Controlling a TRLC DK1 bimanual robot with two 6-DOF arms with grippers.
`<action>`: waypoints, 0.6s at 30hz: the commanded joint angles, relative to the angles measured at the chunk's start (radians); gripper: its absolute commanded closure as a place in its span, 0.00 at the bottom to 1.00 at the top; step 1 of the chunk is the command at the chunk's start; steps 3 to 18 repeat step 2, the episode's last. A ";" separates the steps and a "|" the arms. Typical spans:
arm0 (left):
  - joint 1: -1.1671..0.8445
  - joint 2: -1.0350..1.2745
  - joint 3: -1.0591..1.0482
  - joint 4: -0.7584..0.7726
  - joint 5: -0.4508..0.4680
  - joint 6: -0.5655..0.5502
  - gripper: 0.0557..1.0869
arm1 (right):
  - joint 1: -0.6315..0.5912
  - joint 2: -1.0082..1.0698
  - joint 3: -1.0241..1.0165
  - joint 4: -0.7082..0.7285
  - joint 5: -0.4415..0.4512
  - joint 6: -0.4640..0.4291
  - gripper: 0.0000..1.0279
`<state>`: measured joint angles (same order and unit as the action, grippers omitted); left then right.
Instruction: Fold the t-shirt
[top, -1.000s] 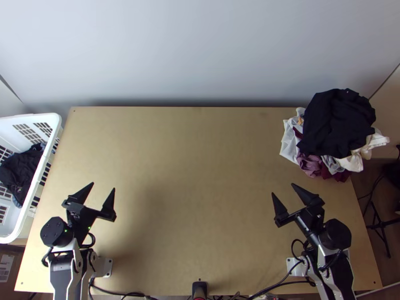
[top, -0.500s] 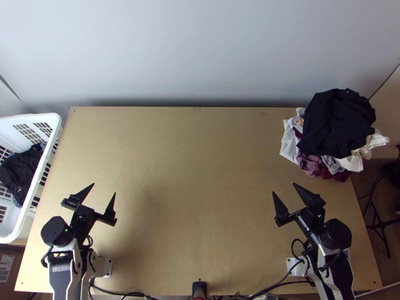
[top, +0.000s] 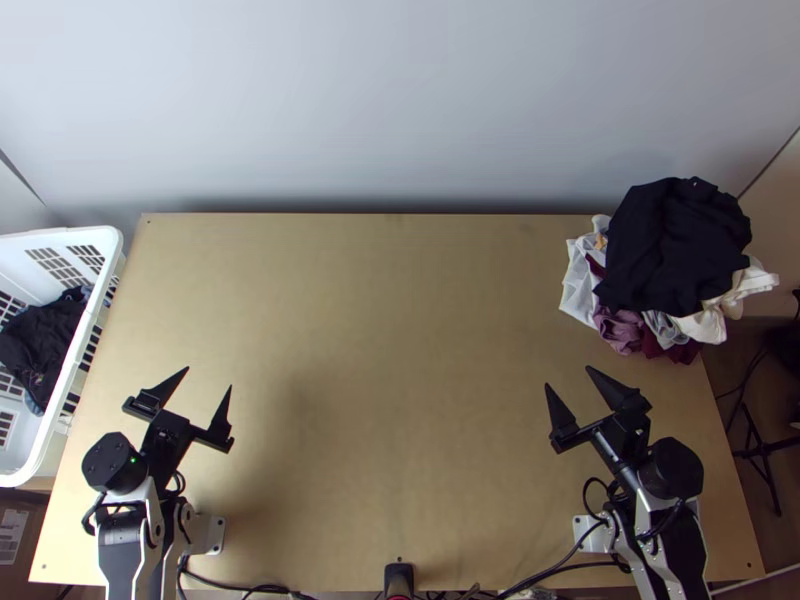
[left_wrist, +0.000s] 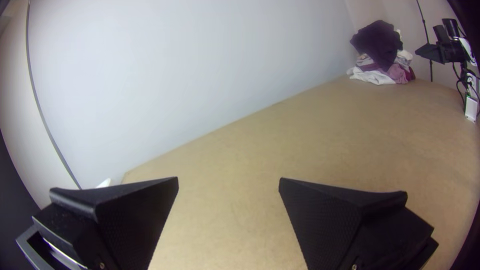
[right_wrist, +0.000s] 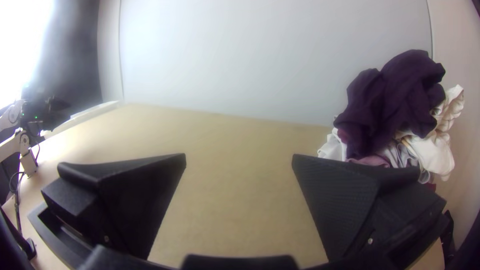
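Observation:
In the top view my left gripper (top: 209, 377) stands open above the table's near left part, nothing between its fingers; the left wrist view shows the same gripper (left_wrist: 228, 179) with its fingers wide apart. My right gripper (top: 567, 377) is open too, at the near right, below the clothes pile; in the right wrist view this gripper (right_wrist: 239, 156) holds nothing. A black or dark cloth (top: 676, 245) lies bunched on top of the pile at the far right corner, and shows dark purple as a cloth (right_wrist: 392, 102) in the right wrist view. Which piece is the t-shirt, I cannot tell.
Beneath the dark cloth are white cloth (top: 580, 284), mauve cloth (top: 620, 328) and cream cloth (top: 706, 324). A white basket (top: 52, 448) with dark clothes (top: 42, 350) stands at the table's left edge. Bare wooden table (top: 400, 330) lies between the arms, with a wall behind.
Compared with a second ago, the left gripper has shifted very slightly; its wrist has turned a little. The clothes pile lies as before.

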<state>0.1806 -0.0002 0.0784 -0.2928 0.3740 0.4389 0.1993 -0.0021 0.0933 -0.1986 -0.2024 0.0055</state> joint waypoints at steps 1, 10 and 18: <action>0.000 0.000 0.000 0.000 0.000 0.001 0.05 | 0.000 0.001 0.000 0.001 0.000 -0.001 0.04; 0.000 0.000 0.000 0.000 0.000 0.001 0.05 | 0.000 0.001 0.000 0.001 0.000 -0.001 0.04; 0.000 0.000 0.000 0.000 0.000 0.001 0.05 | 0.000 0.001 0.000 0.001 0.000 -0.001 0.04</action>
